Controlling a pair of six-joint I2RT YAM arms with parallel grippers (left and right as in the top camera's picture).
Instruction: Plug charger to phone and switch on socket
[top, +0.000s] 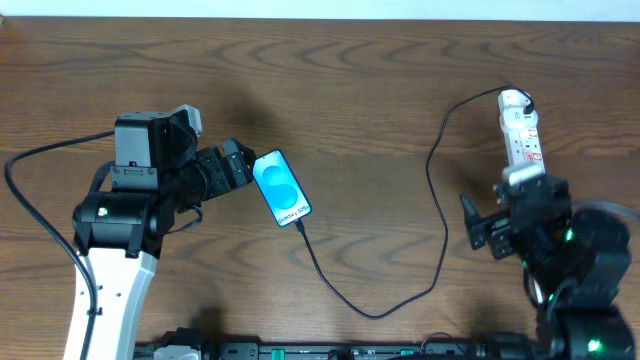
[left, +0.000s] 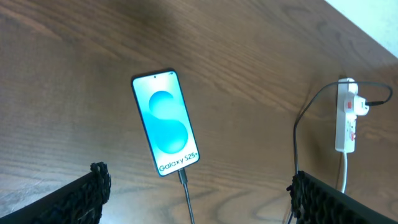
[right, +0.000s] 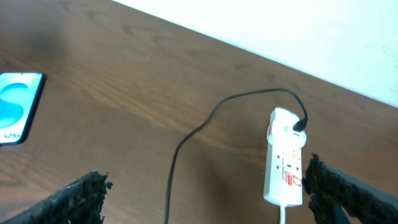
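The phone (top: 281, 188) lies flat with its blue screen lit, just right of my open left gripper (top: 240, 168). In the left wrist view the phone (left: 165, 122) lies ahead of the wide-apart fingers (left: 93, 186), and the charger cable (left: 185, 193) enters its bottom edge. The black charger cable (top: 375, 315) loops across the table up to the far end of the white socket (top: 520, 130). My right gripper (top: 500, 215) hovers open over the socket's near end. In the right wrist view the socket (right: 285, 155) lies just inside the right finger (right: 329, 183).
The brown wooden table (top: 350, 80) carries only these things. A white cord (right: 283, 214) leaves the socket's near end toward my right arm. A black cable (top: 30, 210) trails from the left arm at the table's left side.
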